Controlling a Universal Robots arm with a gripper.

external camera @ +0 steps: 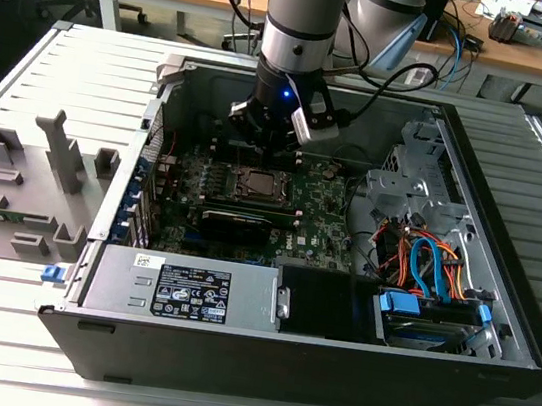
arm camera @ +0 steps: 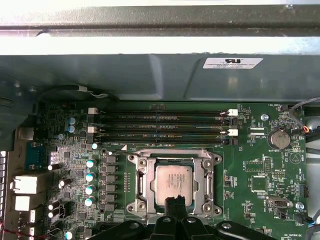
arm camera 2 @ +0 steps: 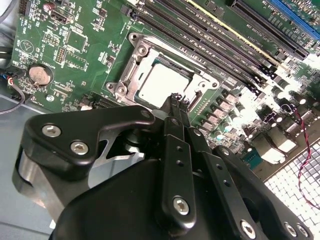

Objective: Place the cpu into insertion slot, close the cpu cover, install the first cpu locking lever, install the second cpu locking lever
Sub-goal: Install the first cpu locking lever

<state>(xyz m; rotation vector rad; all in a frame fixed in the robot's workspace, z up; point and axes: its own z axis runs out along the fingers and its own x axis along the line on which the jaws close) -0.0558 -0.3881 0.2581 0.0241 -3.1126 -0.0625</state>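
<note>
Over the slot (arm camera: 173,184), our pincer (arm camera: 174,201) sits clenched at the chip's (arm camera: 172,183) six o'clock edge; the cover (arm camera: 145,186) looks closed, so levers follow.

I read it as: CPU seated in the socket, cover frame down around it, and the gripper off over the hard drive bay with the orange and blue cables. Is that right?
Not quite. The cpu does sit in the insertion slot with the cpu cover down around it, but the gripper is directly over that socket, fingertips at the chip's edge in both wrist views, not over the drive bay.
</note>
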